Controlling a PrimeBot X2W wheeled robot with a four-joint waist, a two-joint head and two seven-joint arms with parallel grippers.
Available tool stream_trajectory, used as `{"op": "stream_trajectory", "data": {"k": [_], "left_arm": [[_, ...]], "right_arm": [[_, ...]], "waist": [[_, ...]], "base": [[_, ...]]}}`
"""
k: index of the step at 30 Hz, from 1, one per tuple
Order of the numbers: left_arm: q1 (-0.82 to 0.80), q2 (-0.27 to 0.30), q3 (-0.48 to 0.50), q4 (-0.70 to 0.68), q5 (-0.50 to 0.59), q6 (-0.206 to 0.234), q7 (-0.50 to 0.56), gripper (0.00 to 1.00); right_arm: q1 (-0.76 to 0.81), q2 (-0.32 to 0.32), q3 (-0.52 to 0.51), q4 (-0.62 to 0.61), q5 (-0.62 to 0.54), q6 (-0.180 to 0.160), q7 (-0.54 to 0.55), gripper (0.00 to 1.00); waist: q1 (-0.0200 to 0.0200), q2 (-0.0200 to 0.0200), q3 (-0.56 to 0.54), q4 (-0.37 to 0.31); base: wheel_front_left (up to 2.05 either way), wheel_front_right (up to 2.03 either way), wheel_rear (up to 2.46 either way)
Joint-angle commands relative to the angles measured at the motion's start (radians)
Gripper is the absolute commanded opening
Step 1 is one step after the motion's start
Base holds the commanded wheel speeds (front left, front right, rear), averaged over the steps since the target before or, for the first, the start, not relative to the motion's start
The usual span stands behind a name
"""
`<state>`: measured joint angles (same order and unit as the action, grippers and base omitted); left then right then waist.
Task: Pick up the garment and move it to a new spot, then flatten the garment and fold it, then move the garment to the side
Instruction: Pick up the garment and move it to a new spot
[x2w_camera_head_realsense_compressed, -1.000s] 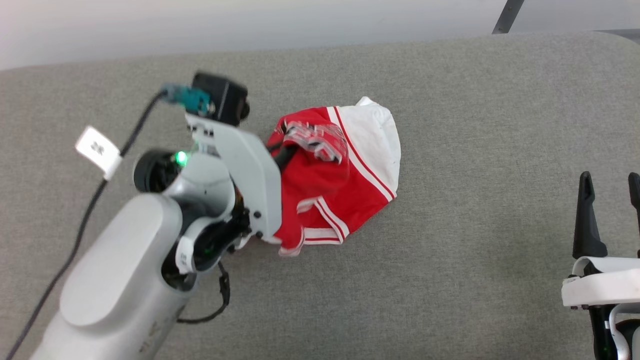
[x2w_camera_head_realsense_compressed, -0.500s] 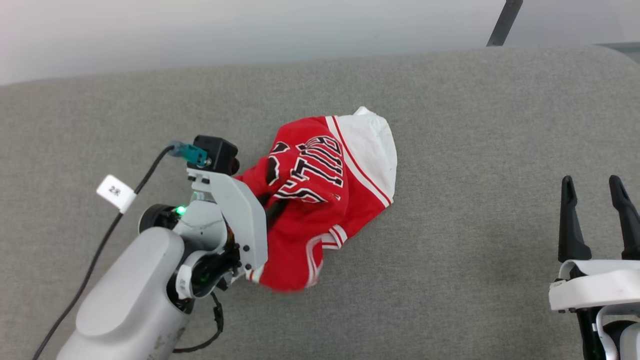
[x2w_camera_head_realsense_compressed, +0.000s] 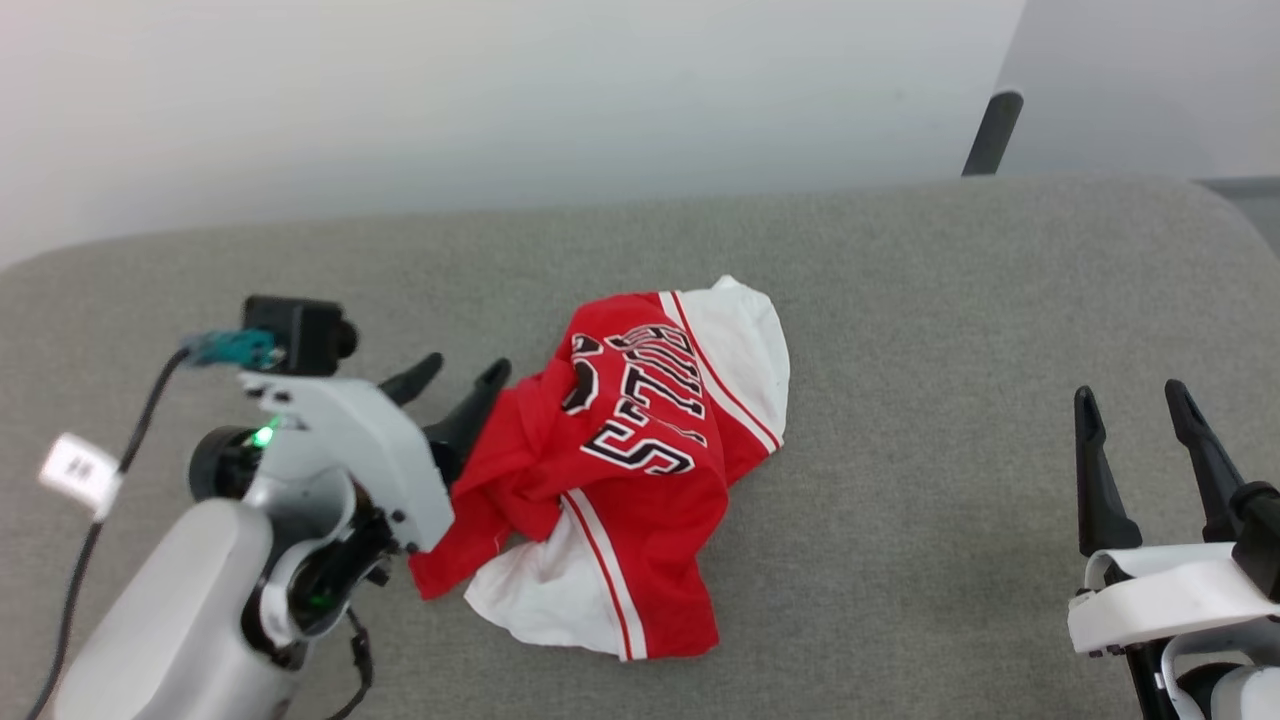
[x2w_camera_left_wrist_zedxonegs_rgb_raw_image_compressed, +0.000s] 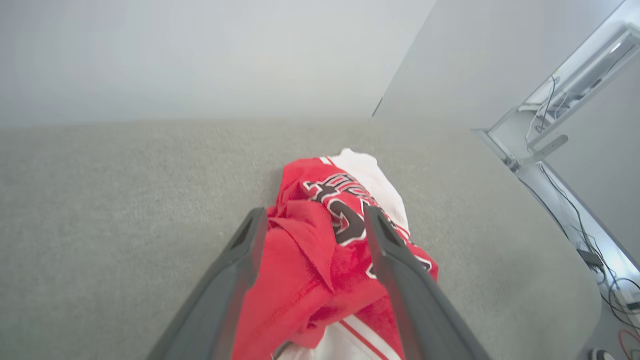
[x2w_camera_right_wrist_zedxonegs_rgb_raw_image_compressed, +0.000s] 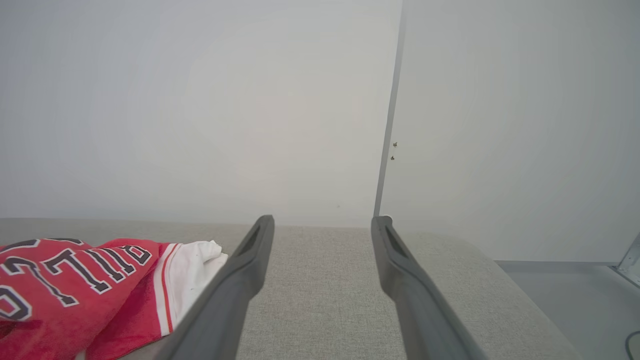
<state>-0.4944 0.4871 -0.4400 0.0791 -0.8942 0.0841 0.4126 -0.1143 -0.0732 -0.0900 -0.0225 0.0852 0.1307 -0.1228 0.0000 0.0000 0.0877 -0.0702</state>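
Note:
The garment (x2w_camera_head_realsense_compressed: 640, 450), a red jersey T-shirt with white sleeves and black lettering, lies crumpled in the middle of the grey table (x2w_camera_head_realsense_compressed: 900, 300). My left gripper (x2w_camera_head_realsense_compressed: 462, 378) is open at the garment's left edge, its fingers raised clear of the cloth. In the left wrist view, the garment (x2w_camera_left_wrist_zedxonegs_rgb_raw_image_compressed: 300, 270) lies loosely beyond the spread fingers of the left gripper (x2w_camera_left_wrist_zedxonegs_rgb_raw_image_compressed: 314, 217). My right gripper (x2w_camera_head_realsense_compressed: 1130, 392) stands open and empty at the lower right, well clear of the shirt. In the right wrist view, the right gripper (x2w_camera_right_wrist_zedxonegs_rgb_raw_image_compressed: 324, 220) points at the wall, with the garment (x2w_camera_right_wrist_zedxonegs_rgb_raw_image_compressed: 75, 285) at lower left.
The padded grey surface has rounded far corners and a pale wall behind it. A dark pole (x2w_camera_head_realsense_compressed: 990, 130) stands past the far right edge. A cable with a white tag (x2w_camera_head_realsense_compressed: 80, 470) trails from my left arm. Metal framing and wires (x2w_camera_left_wrist_zedxonegs_rgb_raw_image_compressed: 560, 125) stand off the table's right.
My left gripper has opened and let go of the garment, which has dropped into a looser heap. The left arm drew back to the left. The head camera has tilted, shifting the whole view.

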Motion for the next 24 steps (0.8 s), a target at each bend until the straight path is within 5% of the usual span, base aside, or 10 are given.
{"op": "stream_trajectory", "data": {"k": [1,24], "left_arm": [[0.032,0.008,0.018,-0.017,0.009,-0.005,-0.037,1.00],[0.455,0.074,0.211,-0.122,0.088,-0.034,-0.583,1.00]], "right_arm": [[0.013,-0.007,0.005,0.002,0.000,0.000,-0.001,1.00],[0.130,-0.056,-0.004,0.062,-0.003,0.000,-0.066,1.00]], "waist": [[0.0000,0.0000,-0.039,0.011],[0.0000,0.0000,-0.141,0.089]], "base": [[0.00,0.00,0.00],[0.00,0.00,0.00]]}}
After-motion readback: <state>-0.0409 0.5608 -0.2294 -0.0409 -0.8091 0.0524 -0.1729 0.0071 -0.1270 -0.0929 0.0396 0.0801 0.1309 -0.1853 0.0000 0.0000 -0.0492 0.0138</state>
